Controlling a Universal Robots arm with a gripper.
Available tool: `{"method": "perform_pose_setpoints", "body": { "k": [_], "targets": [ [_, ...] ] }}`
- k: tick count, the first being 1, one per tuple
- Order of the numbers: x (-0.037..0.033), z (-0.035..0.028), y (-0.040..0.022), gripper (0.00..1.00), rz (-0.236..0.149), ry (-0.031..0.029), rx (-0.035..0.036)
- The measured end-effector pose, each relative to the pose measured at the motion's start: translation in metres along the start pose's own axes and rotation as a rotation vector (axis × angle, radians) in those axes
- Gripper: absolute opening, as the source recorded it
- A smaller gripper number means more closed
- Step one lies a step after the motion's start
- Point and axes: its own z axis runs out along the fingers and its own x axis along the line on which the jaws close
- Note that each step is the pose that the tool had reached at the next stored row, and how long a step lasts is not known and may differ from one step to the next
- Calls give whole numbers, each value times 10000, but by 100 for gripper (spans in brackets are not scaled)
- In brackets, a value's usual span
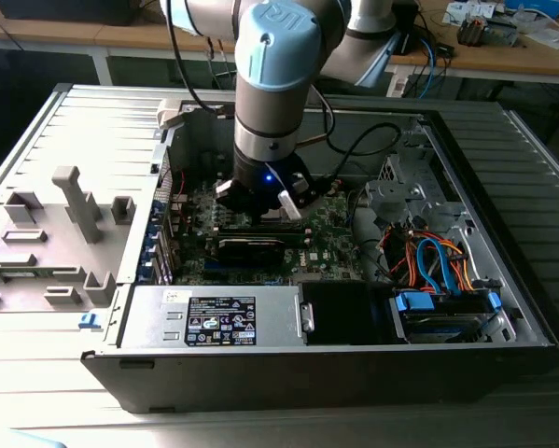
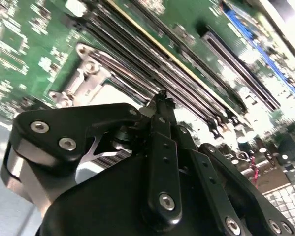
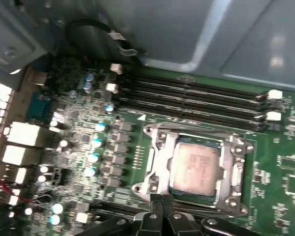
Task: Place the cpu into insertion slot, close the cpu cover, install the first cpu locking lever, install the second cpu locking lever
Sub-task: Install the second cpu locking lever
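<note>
The cpu (image 3: 196,164), a pale grey-silver square, lies in the socket on the green motherboard in the first wrist view. The cpu cover (image 3: 159,162), a silvery metal frame, lies flat around it. My gripper (image 3: 161,200) has its black fingers pressed together, shut, with their tips at the socket's edge beside the cover frame. In the second wrist view the gripper (image 2: 162,98) tapers to a closed point just above the socket's metal bracket (image 2: 85,73). In the exterior view the gripper (image 1: 260,207) reaches down into the open computer case and hides the socket.
Black memory slots (image 3: 196,98) run alongside the socket. A black card (image 1: 251,247) sits just in front of the gripper. The power supply (image 1: 214,317), orange and blue cables (image 1: 428,261) and case walls (image 1: 484,187) hem in the board. A grey fixture (image 1: 74,201) stands outside the case.
</note>
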Motion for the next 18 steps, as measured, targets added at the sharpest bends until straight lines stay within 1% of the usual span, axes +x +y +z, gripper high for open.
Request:
{"method": "perform_pose_setpoints", "body": {
  "k": [1, 2, 4, 5, 7, 8, 9, 10, 11, 13, 14, 15, 16, 17, 18],
  "targets": [
    [-55, 1, 3, 11, 6, 43, -7],
    [-104, 2, 15, 11, 10, 70, -13],
    [-145, 7, 50, 11, 14, 91, -16],
    [-165, 14, 89, 11, 18, 96, -14],
    [-192, 26, 166, 11, 18, 104, 17],
    [-206, 33, 207, 11, 20, 112, 54],
    [-214, 36, 234, 11, 24, 126, 128],
    [-219, 34, 248, 11, 30, 141, 216],
    [-222, 15, 264, 11, 39, 167, 362],
    [-223, -25, 279, 11, 43, 185, 450],
    [-223, -57, 287, 11, 44, 187, 471],
    [-222, -83, 292, 11, 45, 189, 478],
    [-220, -163, 306, 11, 47, 189, 483],
    [-219, -197, 311, 11, 47, 190, 484],
    [-218, -212, 314, 11, 47, 190, 483]
  ]
}}
